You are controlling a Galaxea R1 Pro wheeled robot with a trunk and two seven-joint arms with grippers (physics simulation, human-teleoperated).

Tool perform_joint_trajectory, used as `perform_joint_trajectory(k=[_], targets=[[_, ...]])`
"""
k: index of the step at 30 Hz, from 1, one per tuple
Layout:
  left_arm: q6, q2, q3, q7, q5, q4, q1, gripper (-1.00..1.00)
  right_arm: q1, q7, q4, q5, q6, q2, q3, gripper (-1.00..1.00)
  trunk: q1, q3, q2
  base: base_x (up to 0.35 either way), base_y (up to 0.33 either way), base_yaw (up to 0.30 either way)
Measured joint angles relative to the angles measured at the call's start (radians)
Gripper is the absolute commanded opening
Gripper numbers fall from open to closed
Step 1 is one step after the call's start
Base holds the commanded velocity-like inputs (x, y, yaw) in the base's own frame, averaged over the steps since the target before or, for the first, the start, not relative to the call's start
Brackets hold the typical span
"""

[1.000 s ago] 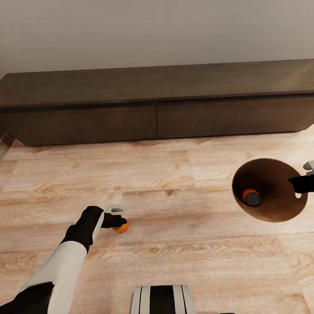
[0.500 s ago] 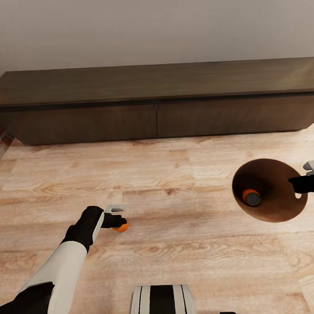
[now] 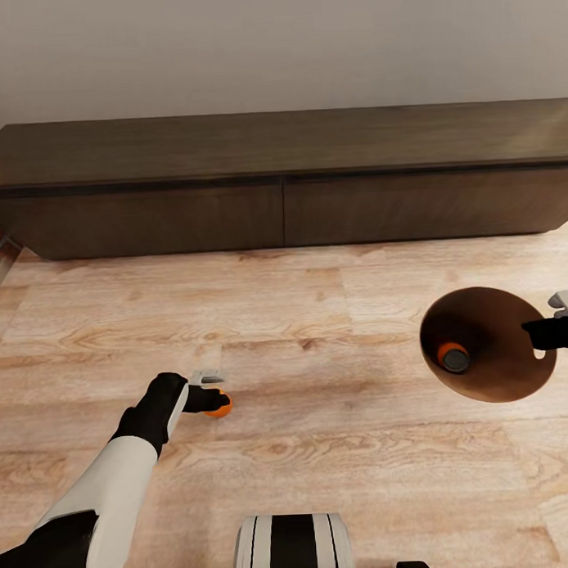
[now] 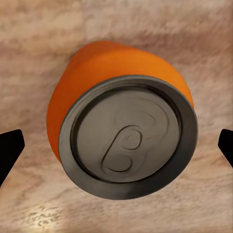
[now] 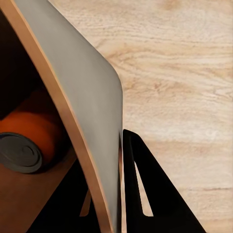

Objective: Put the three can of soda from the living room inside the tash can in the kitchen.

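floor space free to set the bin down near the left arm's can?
Free: the light wood floor between the orange soda can under the left gripper and the copper-lined grey bin; also below the long dark wood cabinet. Clear beside that can.

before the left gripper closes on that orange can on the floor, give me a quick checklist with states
1. Orange soda can with grey metal top centred between the left gripper fingers: ok, one dark fingertip shows on each side.
2. Left jaws open and apart from the can: ok.
3. Can upright on the light wood floor: ok, its top faces the wrist camera.
4. Right gripper pinching the wall of the tapered grey bin with copper-brown inside: ok.
5. Bin already holds a second orange can: ok.
6. Dark blue can located: cannot tell.
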Motion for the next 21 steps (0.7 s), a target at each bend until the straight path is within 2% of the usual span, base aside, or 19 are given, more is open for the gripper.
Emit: perform_joint_trajectory(k=[21], targets=[[-0.001, 0.0, 0.0, 0.001, 0.0, 0.0, 0.0, 1.0, 0.0, 0.0, 0.002, 0.0, 0.0, 0.002, 0.0, -1.0, 0.0, 0.0, 0.0, 0.008, 0.0, 0.0]])
